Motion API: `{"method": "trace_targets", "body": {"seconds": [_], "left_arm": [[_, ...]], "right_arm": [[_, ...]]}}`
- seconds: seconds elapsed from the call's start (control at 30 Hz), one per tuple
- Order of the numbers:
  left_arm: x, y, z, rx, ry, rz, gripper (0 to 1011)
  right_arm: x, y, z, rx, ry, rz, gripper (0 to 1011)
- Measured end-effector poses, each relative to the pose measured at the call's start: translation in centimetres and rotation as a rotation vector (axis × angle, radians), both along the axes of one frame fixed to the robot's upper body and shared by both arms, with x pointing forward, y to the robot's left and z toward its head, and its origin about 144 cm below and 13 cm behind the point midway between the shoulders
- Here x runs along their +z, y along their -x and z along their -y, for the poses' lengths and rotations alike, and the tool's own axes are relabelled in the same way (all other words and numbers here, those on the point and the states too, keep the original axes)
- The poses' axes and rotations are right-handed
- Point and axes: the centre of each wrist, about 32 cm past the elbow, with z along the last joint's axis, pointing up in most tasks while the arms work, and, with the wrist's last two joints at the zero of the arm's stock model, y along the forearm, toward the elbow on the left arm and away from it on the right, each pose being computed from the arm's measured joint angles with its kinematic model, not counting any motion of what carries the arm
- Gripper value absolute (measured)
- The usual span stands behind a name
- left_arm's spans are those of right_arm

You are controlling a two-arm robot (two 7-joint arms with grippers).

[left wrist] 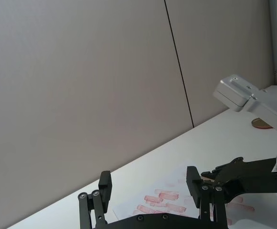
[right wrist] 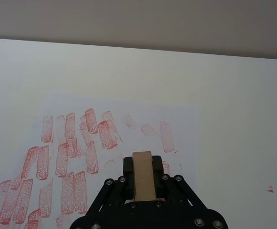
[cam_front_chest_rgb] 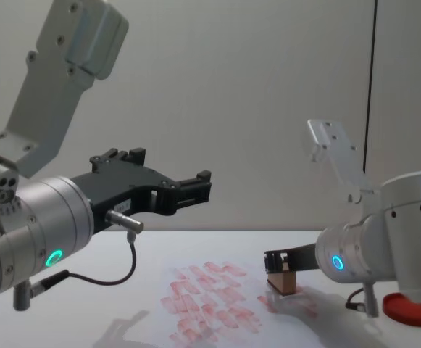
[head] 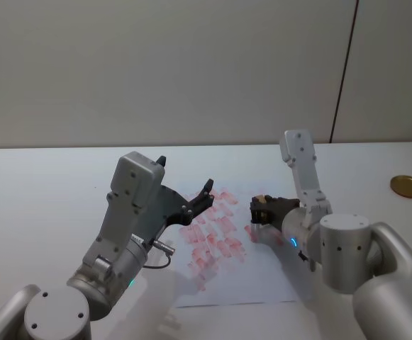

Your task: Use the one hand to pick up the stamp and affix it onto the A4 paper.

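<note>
Right hand (right wrist: 142, 163): black, on the arm with the blue-lit ring, reaching in from the right, low over the right part of the sheet. Its two fingers (right wrist: 128, 168) pinch the stamp from either side.
Stamp (right wrist: 143, 180): small block of light tan wood, upright between those fingers. In the chest view its lower end looks to be down on the sheet, at the right edge of the cluster of prints.
A4 paper (head: 252, 280): white sheet lying flat on the tabletop (head: 42, 177), between the two arms.
Red marks (right wrist: 71, 157): many small red-pink rectangles in rough rows, mostly to the left of the stamp, some overlapping.
Left hand (left wrist: 148, 183): black, on the arm with the green-lit ring, raised well above the tabletop over the sheet's left side, fingers spread wide with nothing between them.
Hidden: the stamp's printing face is turned down and cannot be seen. How firmly it presses on the sheet cannot be told. In the head view the stamp is little more than a tan fleck inside the right hand.
Red pad (cam_front_chest_rgb: 411, 309): flat and round, on the tabletop at the far right, partly behind the right arm.
Brass-coloured disc (head: 408, 186): flat on the tabletop, well apart from the sheet, at the right.
</note>
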Motion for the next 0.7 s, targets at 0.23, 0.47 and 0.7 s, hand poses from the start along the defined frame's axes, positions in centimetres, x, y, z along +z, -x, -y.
{"method": "trace_targets", "body": {"seconds": [0.23, 0.47, 0.7], "left_arm": [[0.0, 0.0, 0.0, 0.0, 0.0, 0.0, 993], [0.0, 0.0, 0.0, 0.0, 0.0, 0.0, 993], [0.0, 0.0, 0.0, 0.0, 0.0, 0.0, 993]], "right_arm": [[0.02, -0.32, -0.18, -0.001, 0.015, -0.018, 224], [-0.04, -0.51, -0.28, 0.002, 0.029, -0.032, 224], [-0.16, -0.61, -0.46, 0.008, 0.041, -0.043, 224]]}}
